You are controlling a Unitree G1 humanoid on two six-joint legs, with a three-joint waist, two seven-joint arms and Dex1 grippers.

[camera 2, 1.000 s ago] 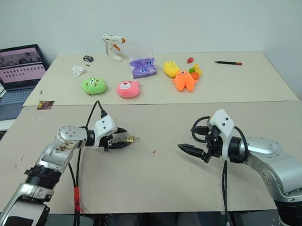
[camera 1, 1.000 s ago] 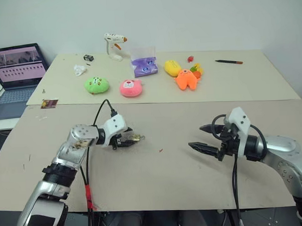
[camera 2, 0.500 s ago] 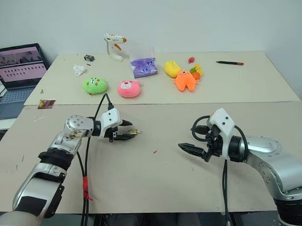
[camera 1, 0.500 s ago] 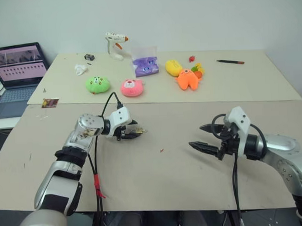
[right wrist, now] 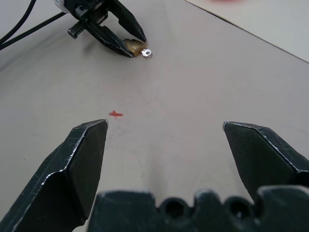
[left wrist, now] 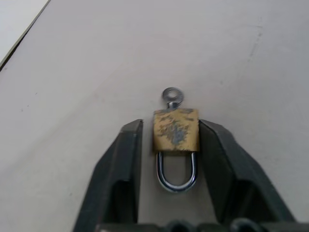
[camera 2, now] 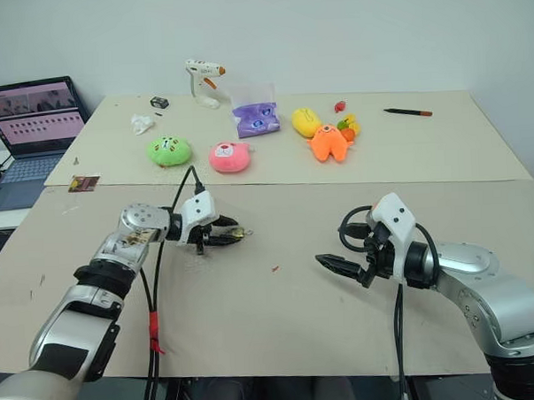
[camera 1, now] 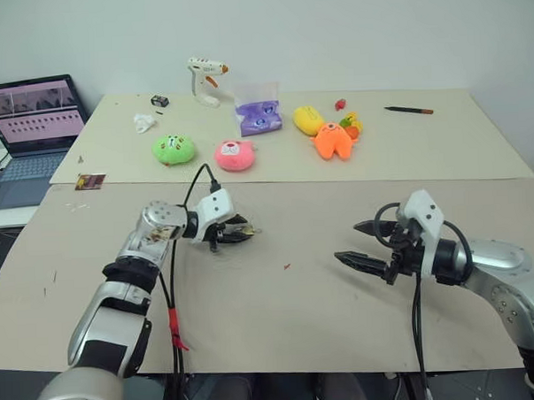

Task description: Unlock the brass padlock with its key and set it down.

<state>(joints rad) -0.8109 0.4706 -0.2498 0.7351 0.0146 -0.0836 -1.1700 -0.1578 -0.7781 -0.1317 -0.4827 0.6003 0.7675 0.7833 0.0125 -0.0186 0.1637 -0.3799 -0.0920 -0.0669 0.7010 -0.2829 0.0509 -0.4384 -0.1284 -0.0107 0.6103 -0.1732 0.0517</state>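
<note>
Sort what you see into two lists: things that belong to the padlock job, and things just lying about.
Job: small brass padlock with silvery shackle; small silvery key in its keyhole.

Lying about: green plush toy; pink plush toy; orange plush toy; white glue gun; laptop.

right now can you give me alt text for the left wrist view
The brass padlock sits between the left gripper's two black fingers, shackle toward the wrist, with the key's ring sticking out of its far end. The beige table lies behind.
</note>
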